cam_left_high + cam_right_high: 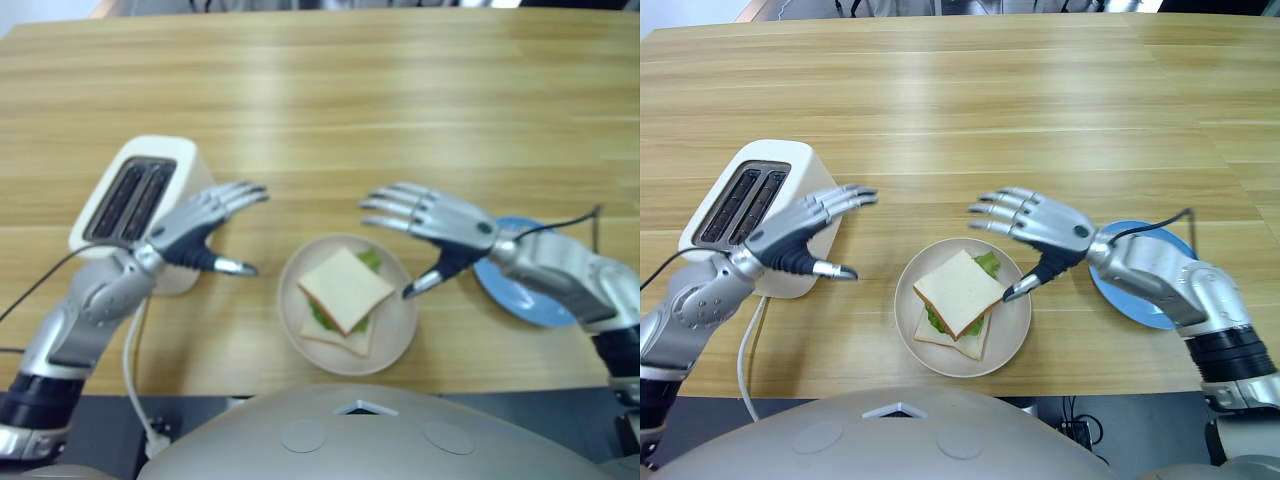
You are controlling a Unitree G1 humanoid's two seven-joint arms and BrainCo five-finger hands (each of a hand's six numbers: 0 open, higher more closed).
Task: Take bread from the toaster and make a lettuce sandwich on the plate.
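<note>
Square sandwich (pixel 958 293) is sitting on round cream plate (pixel 1012 326); left hand (pixel 800 236) and right hand (pixel 1042 226) are flanking it, fingers apart; woodgrain worktop (pixel 990 100) lying open beyond.

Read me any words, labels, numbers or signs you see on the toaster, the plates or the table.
None: no print shows on the toaster, the plate with the sandwich, the blue plate or the table.

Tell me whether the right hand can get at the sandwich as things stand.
Likely yes: the right hand, open and holding nothing, hangs just beside the sandwich on the plate, with nothing between them.
</note>
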